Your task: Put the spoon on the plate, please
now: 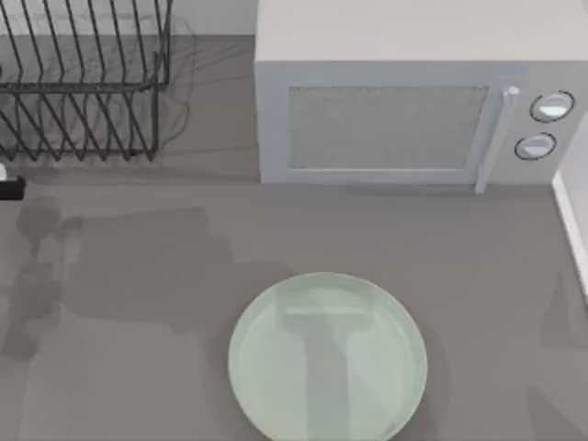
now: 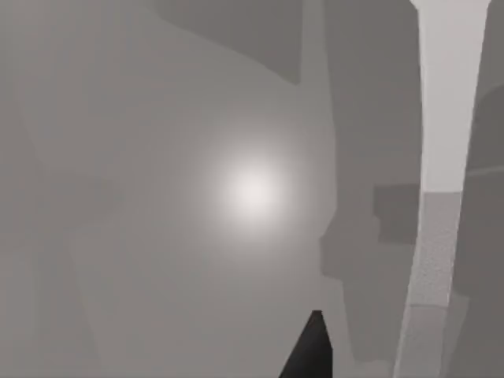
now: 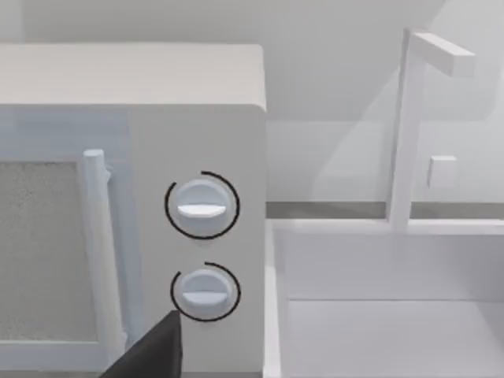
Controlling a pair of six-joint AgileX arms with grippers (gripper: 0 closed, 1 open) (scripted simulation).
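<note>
The plate (image 1: 327,356) is a large round pale mint-green dish lying on the grey counter at the front, a little right of the middle. The spoon's pale handle is in view at the right of the left wrist view. A dark part of my left gripper (image 2: 309,351) pokes into the left wrist view over bare grey counter. A small black and white piece of my left arm (image 1: 7,185) sits at the table's left edge. A dark part of my right gripper (image 3: 151,353) shows in the right wrist view, facing the microwave's two dials (image 3: 202,206).
A white microwave (image 1: 404,110) stands at the back right with its door shut. A black wire dish rack (image 1: 83,78) stands at the back left. A white sink (image 3: 394,315) with a faucet (image 3: 409,118) lies right of the microwave.
</note>
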